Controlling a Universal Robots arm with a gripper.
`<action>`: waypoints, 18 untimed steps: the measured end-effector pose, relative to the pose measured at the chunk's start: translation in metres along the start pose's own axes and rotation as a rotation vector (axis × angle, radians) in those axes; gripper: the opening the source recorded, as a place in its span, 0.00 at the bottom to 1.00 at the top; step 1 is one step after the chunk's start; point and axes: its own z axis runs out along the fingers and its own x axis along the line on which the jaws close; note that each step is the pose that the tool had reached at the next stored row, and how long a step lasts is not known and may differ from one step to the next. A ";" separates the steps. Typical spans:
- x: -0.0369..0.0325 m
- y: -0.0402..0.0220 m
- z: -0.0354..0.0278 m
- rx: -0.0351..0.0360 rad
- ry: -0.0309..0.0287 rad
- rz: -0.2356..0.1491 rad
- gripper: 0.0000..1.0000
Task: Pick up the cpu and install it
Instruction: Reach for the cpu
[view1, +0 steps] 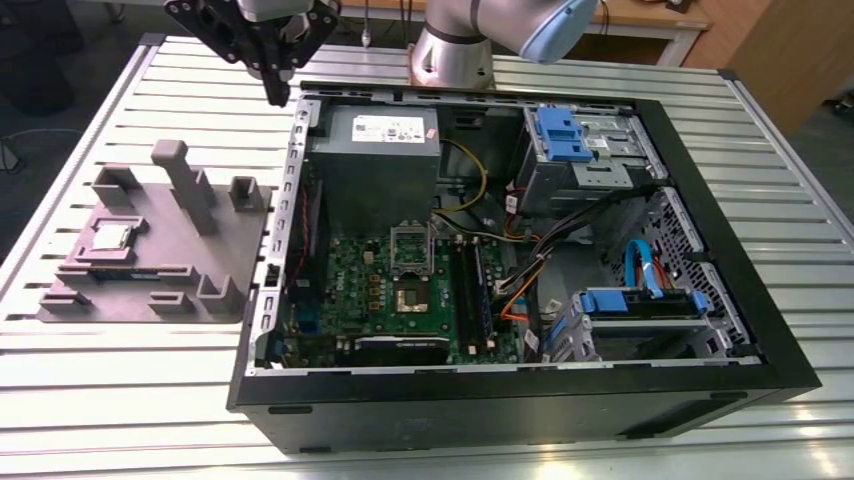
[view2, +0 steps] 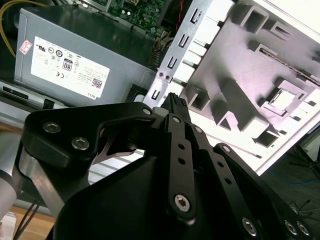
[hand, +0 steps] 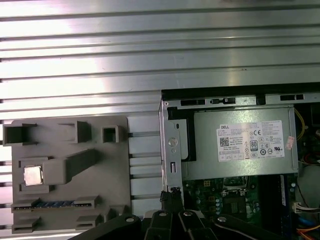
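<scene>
The gripper (view1: 278, 92) hangs above the bench (view1: 134, 385), over the far corner of the open computer case (view1: 534, 405) on the exterior view's left; its fingers are pinched together to a single point with nothing between them, which reads as a travelling posture rather than a grasp; in the second wrist view the ribbed tips meet just above the case's slotted side rail (view2: 172, 60), beside the power supply (view2: 85, 60); the cpu (view1: 110, 237) is not in hand; it lies flat, metal top up, in a shallow square pocket of the grey fixture block (view1: 167, 280), which rests on the bench toward its edge on the exterior view's left, just beside the case wall with a strip of bare slats between them; the pocket is probably there to hold the cpu square and at a known spot, open to a reach from above; in the first wrist view the cpu (hand: 33, 175) lies well apart from the gripper, with most of the fixture block between them; inside the case the socket (view1: 411, 293) looks bare, and its metal frame (view1: 407, 243) appears swung open toward the power supply, presumably to leave the seat clear; as things lie, neither the pick-up nor the installation is done.
</scene>
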 end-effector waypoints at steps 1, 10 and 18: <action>0.0003 0.0000 0.0000 0.0000 0.0000 0.000 0.10; 0.0028 -0.0002 -0.0001 0.0000 0.0000 0.000 0.10; 0.0051 -0.0004 -0.0001 -0.0001 -0.0001 0.000 0.10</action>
